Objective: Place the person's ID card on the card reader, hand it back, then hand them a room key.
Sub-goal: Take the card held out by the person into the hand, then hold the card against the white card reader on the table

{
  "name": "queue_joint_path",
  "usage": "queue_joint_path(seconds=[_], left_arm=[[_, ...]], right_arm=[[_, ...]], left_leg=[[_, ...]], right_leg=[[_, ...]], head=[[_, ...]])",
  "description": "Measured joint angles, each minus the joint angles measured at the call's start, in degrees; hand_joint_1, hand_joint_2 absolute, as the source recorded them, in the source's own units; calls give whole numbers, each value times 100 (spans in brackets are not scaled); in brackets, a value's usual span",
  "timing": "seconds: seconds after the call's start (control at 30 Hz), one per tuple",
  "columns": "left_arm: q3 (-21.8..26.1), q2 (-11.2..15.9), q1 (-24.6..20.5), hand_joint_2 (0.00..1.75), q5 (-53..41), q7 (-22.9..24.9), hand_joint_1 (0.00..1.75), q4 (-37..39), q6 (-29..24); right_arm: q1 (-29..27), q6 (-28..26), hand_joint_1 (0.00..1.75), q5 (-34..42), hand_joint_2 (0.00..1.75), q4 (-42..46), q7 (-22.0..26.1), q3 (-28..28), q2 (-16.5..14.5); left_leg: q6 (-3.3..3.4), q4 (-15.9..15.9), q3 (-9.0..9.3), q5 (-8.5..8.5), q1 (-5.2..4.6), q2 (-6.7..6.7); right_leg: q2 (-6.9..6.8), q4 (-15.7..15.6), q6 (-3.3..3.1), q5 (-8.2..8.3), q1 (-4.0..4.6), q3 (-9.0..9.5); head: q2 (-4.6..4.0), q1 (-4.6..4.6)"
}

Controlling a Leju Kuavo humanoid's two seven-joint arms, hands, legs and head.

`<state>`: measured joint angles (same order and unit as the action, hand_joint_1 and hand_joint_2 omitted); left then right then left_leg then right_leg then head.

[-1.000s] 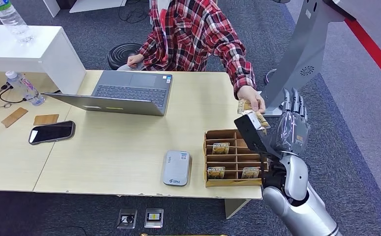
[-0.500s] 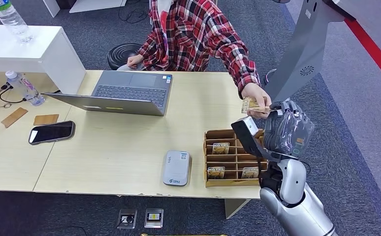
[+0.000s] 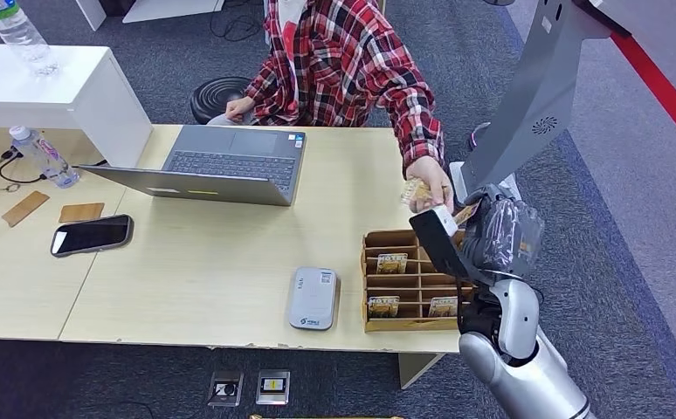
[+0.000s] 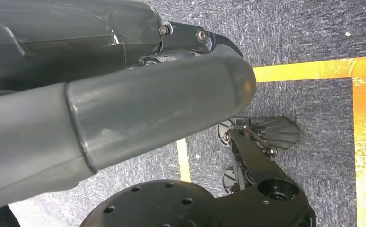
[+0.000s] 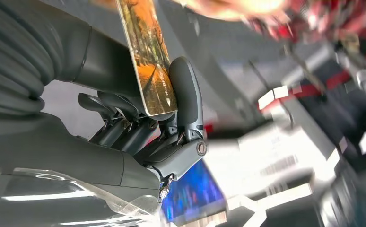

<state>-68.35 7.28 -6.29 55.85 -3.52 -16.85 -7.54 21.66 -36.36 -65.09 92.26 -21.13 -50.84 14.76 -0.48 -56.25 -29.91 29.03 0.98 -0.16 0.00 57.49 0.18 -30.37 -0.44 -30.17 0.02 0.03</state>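
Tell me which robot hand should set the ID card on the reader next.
Right. The right robot hand already pinches the card just past the key box; the left robot hand hangs over the floor.

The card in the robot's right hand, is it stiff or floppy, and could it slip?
The card looks stiff: it stands straight and flat between the right hand's fingers. Probably light, being thin. Its glossy printed face suggests it could slide if the person's hand tugs it.
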Motion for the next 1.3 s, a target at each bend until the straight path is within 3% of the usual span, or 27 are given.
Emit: queue_joint_path(seconds=[0.27, 0.8, 1.3], left_arm=[[-2, -5, -12, 0, -42, 0, 0, 0, 10], [-3, -10, -226, 0, -238, 0, 0, 0, 120], [-2, -61, -429, 0, -425, 14, 0, 0, 205]], right_arm=[[75, 414, 175, 993, 175, -324, 398, -132, -199], [706, 637, 175, 2469, 175, -1223, 1348, -692, -1182], [1202, 1031, 175, 2828, 175, -2348, 1771, -1236, -1874]], left_leg=[[0, 0, -1, 0, 1, -1], [-5, 0, -2, -4, 4, -1], [-5, 1, -3, -4, 5, -1]], right_leg=[[0, 1, 0, 0, 2, 0], [0, 4, -3, -2, 5, 1], [0, 4, -4, -2, 6, -2]], head=[[0, 1], [0, 1], [0, 1]])
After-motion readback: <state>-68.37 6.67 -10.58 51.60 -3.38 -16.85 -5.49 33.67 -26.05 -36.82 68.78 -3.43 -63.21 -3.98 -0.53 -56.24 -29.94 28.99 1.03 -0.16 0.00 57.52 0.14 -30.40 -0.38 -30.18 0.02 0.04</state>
